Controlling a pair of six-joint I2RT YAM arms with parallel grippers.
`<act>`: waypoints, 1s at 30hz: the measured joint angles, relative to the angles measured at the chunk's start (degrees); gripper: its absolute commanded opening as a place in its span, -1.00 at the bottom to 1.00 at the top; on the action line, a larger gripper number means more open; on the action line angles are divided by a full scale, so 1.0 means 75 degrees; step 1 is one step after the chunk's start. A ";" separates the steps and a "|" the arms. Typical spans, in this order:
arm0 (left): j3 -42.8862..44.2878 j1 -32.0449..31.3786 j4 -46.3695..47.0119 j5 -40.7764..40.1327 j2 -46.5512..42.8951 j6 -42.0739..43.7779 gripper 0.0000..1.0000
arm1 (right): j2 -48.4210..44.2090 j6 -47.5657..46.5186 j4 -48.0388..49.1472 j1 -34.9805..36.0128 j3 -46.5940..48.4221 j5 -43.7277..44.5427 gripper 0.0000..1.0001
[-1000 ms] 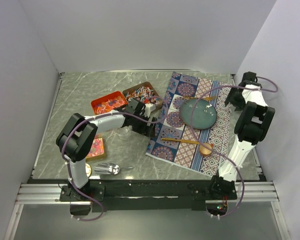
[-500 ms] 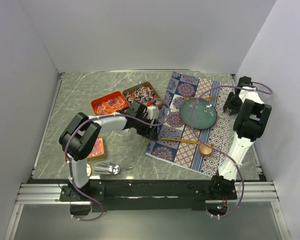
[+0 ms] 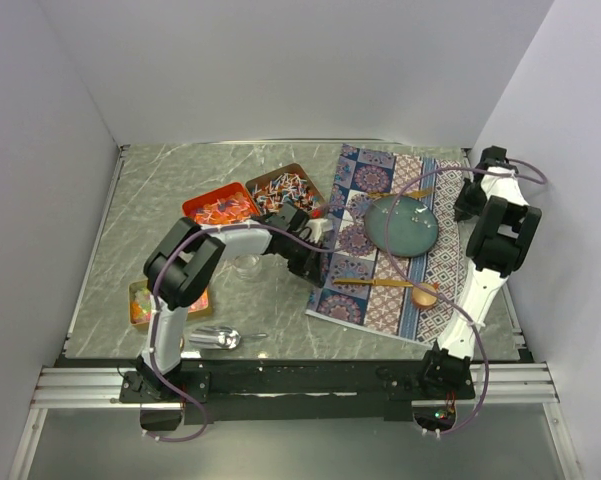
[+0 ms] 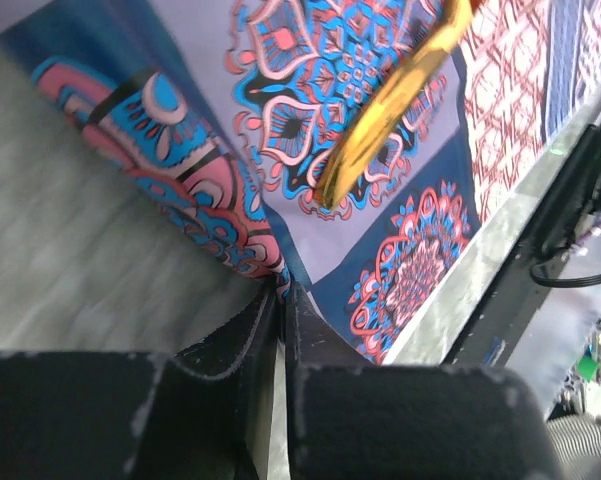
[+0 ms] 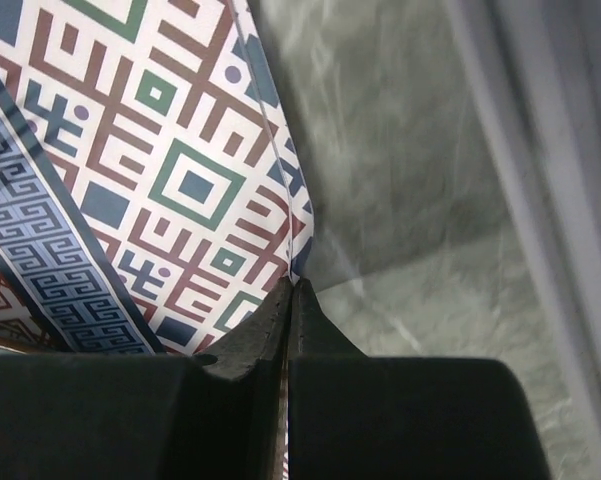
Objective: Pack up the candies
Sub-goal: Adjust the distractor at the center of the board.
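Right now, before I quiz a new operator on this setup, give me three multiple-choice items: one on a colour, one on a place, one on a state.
1. What colour is the plate? A red; B teal; C white.
2. Where does the gold spoon lie? A on the patterned mat, nearer the arms than the plate; B on the plate; C in mid-air.
3. How is the right gripper? A wide open; B shut on the gold spoon; C shut on the patterned mat's edge.

Answers: 1 B, the top view shows a teal disc. 2 A, the spoon lies flat on the mat below the plate in the top view. 3 C, the right wrist view shows the fingertips pinched together on the mat's edge.
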 measured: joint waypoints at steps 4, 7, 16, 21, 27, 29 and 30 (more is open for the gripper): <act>0.0557 -0.0318 -0.0032 0.0236 0.0420 0.0047 -0.70 | 0.0498 -0.0181 -0.0160 -0.0038 0.0848 0.0047 -1.00; 0.1061 -0.0621 -0.0108 0.0326 0.0731 0.0131 -0.59 | 0.0953 -0.0318 -0.0321 -0.0067 0.1632 0.0064 -1.00; 0.2492 -0.1035 -0.1131 0.0717 0.1378 0.0906 0.17 | 0.1460 -0.0335 -0.0143 -0.0067 0.2521 0.0210 -0.44; 0.3450 -0.0874 -0.2337 0.0629 0.1405 0.1871 0.49 | 0.1338 -0.0326 0.0420 -0.0015 0.2326 0.0475 0.32; 0.3439 -0.0026 -0.3162 0.0207 0.0434 0.2457 0.64 | 0.0137 -0.0061 0.0455 0.0131 0.1553 0.0393 0.46; 0.3462 0.0329 -0.3348 0.0076 0.0006 0.2541 0.70 | -0.0629 0.0082 0.0484 0.0216 0.1110 0.0388 0.47; 0.3500 0.0530 -0.3439 -0.0009 -0.0195 0.2532 0.84 | -0.1072 0.0105 0.0493 0.0286 0.0845 0.0393 0.47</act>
